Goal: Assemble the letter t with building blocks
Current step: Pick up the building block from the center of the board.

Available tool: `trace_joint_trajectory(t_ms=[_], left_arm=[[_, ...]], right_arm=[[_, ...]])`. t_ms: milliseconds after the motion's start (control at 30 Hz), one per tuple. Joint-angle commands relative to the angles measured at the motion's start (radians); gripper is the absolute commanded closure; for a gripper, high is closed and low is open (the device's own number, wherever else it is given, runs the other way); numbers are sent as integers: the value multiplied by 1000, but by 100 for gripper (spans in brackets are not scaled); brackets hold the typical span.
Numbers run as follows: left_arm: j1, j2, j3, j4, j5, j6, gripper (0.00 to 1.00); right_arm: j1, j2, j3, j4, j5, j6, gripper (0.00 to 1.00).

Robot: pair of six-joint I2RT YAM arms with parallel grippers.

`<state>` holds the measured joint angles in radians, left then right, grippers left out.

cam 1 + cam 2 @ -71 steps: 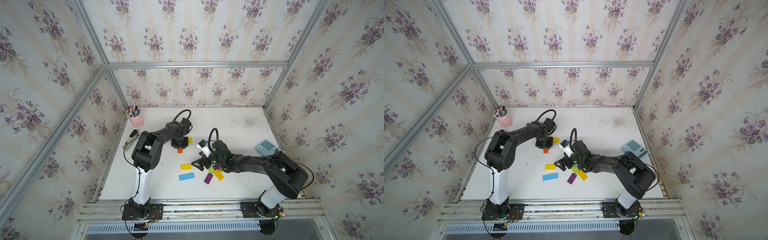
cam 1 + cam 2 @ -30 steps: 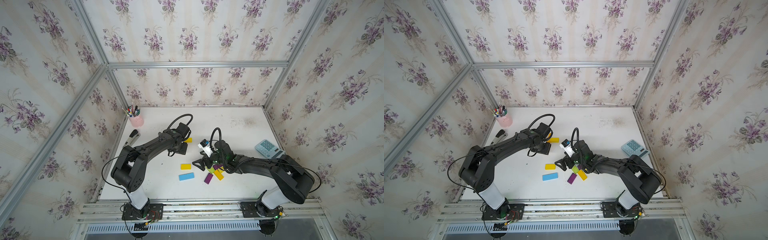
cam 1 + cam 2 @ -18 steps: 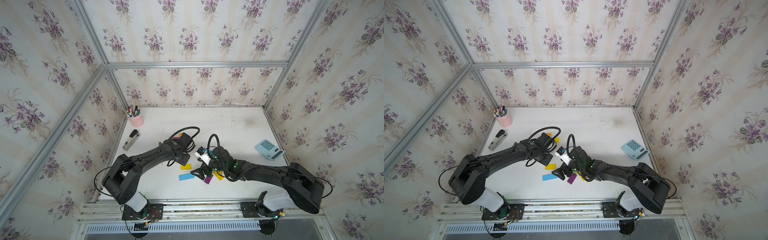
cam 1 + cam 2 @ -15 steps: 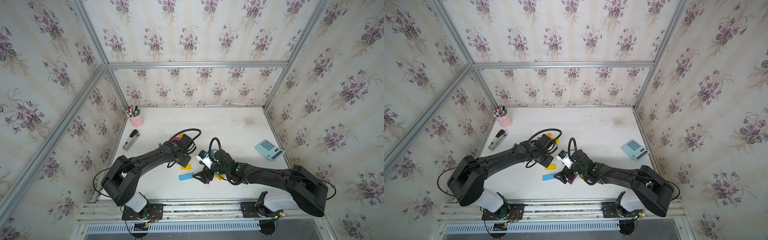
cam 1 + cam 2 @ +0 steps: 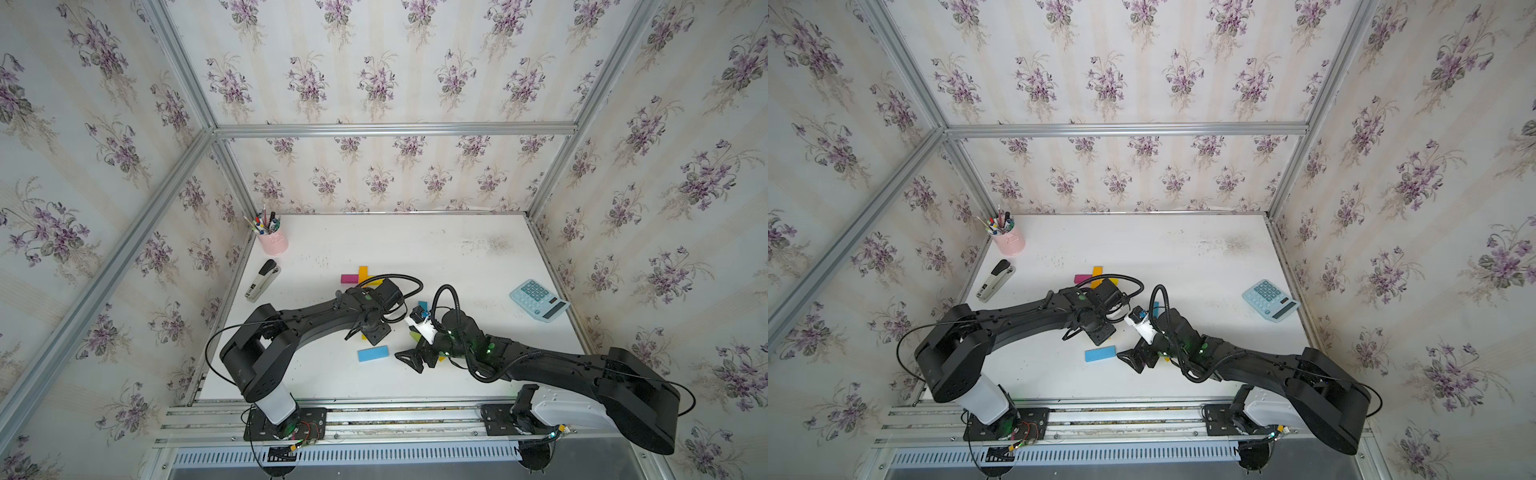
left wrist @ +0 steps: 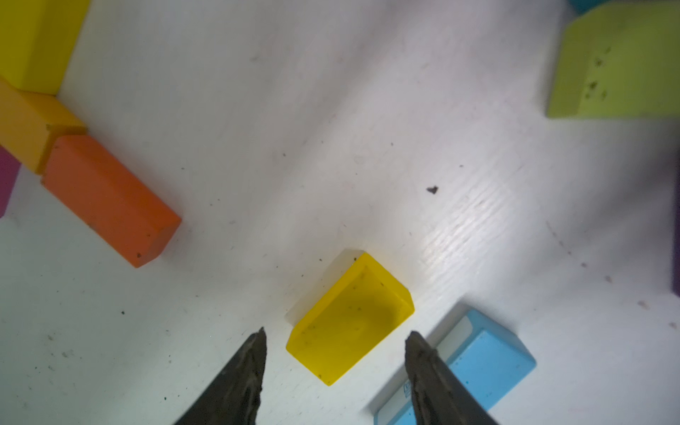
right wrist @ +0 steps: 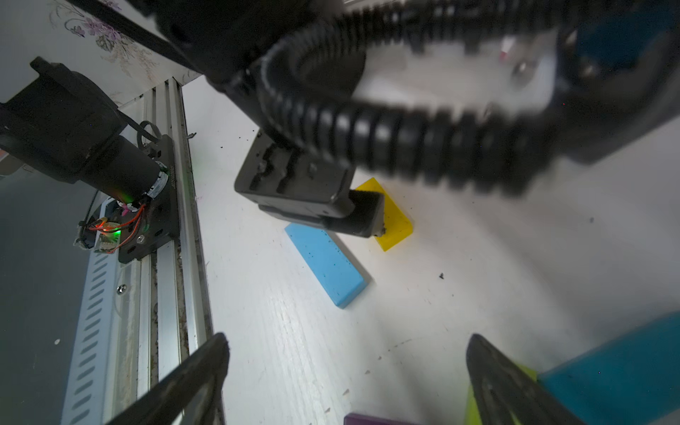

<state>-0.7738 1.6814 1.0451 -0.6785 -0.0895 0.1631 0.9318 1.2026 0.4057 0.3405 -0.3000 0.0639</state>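
Note:
My left gripper [image 6: 335, 333] is open and hangs low over a small yellow block [image 6: 349, 320], which lies flat between its fingertips [image 6: 257, 349] without touching them. A light blue block [image 6: 485, 360] lies just beside it. In both top views this gripper [image 5: 370, 333] covers most of the yellow block. Behind it, orange [image 6: 110, 198], amber [image 6: 25, 128], yellow [image 6: 33, 40] and magenta [image 5: 349, 278] blocks lie joined together. My right gripper [image 7: 347, 342] is wide open and empty over bare table, with purple [image 7: 375, 419], lime [image 7: 471, 404] and teal [image 7: 618, 368] blocks at its fingers.
A pink pen cup [image 5: 273, 242] and a grey-black stapler [image 5: 262, 280] stand along the left wall. A pale blue calculator [image 5: 539, 300] lies at the right edge. The two arms are close together mid-table, and the metal front rail [image 7: 162, 276] runs near the right gripper.
My left gripper has moved from the joined blocks at the back toward the front and now sits over the yellow block. The right gripper has shifted slightly forward, still open.

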Motion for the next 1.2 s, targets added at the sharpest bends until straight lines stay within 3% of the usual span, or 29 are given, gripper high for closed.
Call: trace_joint_trajectory(t_ms=[0, 400, 700, 967, 1167], left_arm=[[2, 36, 27, -86, -38, 68, 38], [6, 123, 66, -66, -12, 115, 37], [14, 135, 67, -68, 68, 113, 40], [33, 147, 51, -76, 117, 56, 58], [36, 113, 50, -77, 112, 24, 62]], right_arm=[[-2, -28, -13, 36, 13, -3, 0], [-20, -38, -21, 43, -1, -1, 0], [-25, -37, -22, 46, -14, 0, 0], [-28, -67, -32, 49, -11, 3, 0], [-28, -81, -29, 49, -10, 8, 0]])
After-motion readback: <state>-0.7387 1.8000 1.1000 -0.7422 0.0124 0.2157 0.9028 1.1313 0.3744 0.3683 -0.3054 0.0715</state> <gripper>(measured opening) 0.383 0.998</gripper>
